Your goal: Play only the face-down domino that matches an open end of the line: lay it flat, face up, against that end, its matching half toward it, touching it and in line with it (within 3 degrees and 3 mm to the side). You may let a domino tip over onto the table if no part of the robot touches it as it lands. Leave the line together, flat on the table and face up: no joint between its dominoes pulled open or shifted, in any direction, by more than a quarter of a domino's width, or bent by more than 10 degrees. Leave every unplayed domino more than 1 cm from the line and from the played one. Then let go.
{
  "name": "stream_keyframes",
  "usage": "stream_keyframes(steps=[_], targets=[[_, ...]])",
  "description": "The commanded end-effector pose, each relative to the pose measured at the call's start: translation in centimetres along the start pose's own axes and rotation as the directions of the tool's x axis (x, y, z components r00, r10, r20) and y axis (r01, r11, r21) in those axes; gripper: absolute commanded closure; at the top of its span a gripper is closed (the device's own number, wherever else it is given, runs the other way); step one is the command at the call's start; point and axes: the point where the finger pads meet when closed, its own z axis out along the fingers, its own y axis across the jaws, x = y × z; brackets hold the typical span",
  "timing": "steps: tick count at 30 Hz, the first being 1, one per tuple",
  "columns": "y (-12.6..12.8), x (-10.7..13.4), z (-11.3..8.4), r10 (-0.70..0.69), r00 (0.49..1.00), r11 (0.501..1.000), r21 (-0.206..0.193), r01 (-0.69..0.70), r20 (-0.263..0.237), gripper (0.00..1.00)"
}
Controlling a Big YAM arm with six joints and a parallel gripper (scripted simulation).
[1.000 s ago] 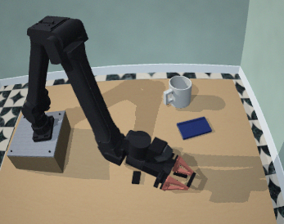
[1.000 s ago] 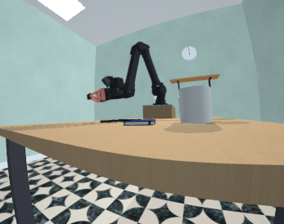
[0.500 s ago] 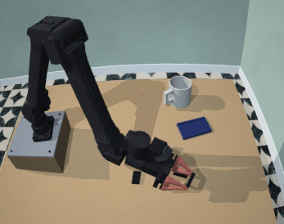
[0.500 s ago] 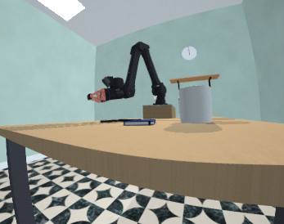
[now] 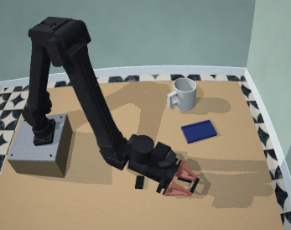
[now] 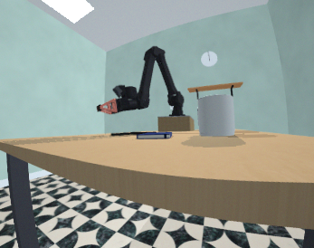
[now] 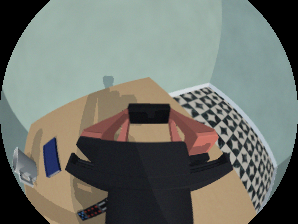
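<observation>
My gripper (image 5: 192, 183) (image 6: 103, 108) (image 7: 149, 111) has red fingers and is shut on a black domino (image 7: 149, 112), held well above the table near its front edge. The gripper lies nearly level, pointing out over the table's edge. The domino's face does not show in any view. One black face-down domino (image 5: 139, 182) lies flat on the table just below the wrist in the top view. A short dark strip with coloured marks (image 7: 93, 211) lies on the table under the wrist; I cannot tell if it is the line. The rest of the line is hidden by the arm.
A grey mug (image 5: 185, 94) (image 6: 216, 115) (image 7: 20, 163) stands at the back right. A blue book (image 5: 199, 131) (image 6: 154, 135) (image 7: 49, 156) lies flat in front of it. The arm's base block (image 5: 38, 155) (image 6: 175, 122) is at the left.
</observation>
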Motion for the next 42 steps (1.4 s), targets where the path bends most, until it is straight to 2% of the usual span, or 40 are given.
stream_keyframes(steps=[1, 10, 11, 20, 27, 28, 37, 42], targets=[[0.4, 0.5, 0.1, -0.004, 1.000, 1.000, -0.007, 0.004, -0.009, 0.51], [0.5, 0.8, 0.1, -0.006, 1.000, 1.000, -0.009, 0.006, -0.014, 0.51], [0.1, -0.2, 0.1, 0.000, 1.000, 1.000, -0.001, 0.000, 0.006, 0.51], [0.5, 1.5, -0.2, -0.004, 1.000, 1.000, -0.010, 0.004, -0.026, 0.51], [0.5, 1.5, -0.2, -0.004, 1.000, 1.000, -0.010, 0.004, -0.026, 0.51], [0.0, 0.9, -0.2, -0.001, 1.000, 1.000, -0.001, 0.001, -0.012, 0.51], [0.5, 3.9, 0.3, -0.001, 1.000, 1.000, -0.011, 0.001, -0.026, 0.51], [0.5, 3.9, 0.3, -0.001, 1.000, 1.000, -0.011, 0.001, -0.026, 0.51]])
